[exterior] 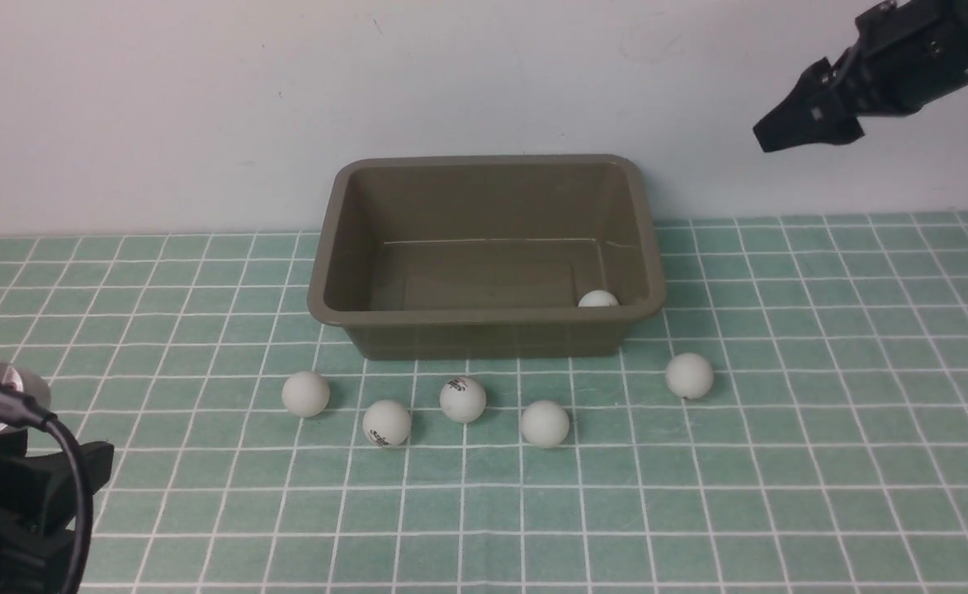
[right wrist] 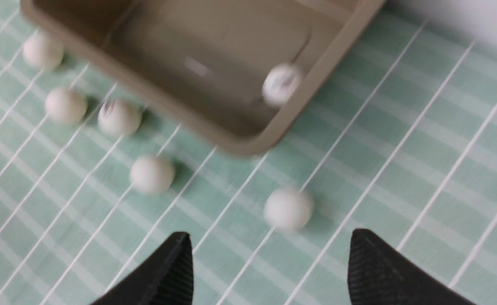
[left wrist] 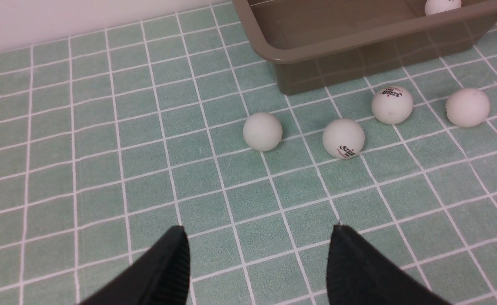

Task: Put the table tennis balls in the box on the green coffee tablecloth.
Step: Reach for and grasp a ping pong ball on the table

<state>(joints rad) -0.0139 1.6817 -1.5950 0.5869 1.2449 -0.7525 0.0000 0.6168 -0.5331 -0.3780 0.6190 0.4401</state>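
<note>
The olive-brown box point(exterior: 484, 313) stands on the green coffee tablecloth point(exterior: 822, 429) near the back wall. One table tennis ball point(exterior: 597, 299) lies inside it at the front right corner. Several more balls lie on the cloth in front of the box, from the leftmost point(exterior: 305, 393) to the rightmost point(exterior: 689, 375). My right gripper point(exterior: 768, 136) hangs high to the right of the box, open and empty; the rightmost ball point(right wrist: 288, 209) shows just ahead of its fingertips. My left gripper point(left wrist: 259, 231) is high above the cloth at the front left, open and empty, well short of the nearest ball point(left wrist: 262, 131).
A white wall rises right behind the box. My left arm's body and cable point(exterior: 5, 495) fill the front left corner of the front view. The right wrist view is blurred.
</note>
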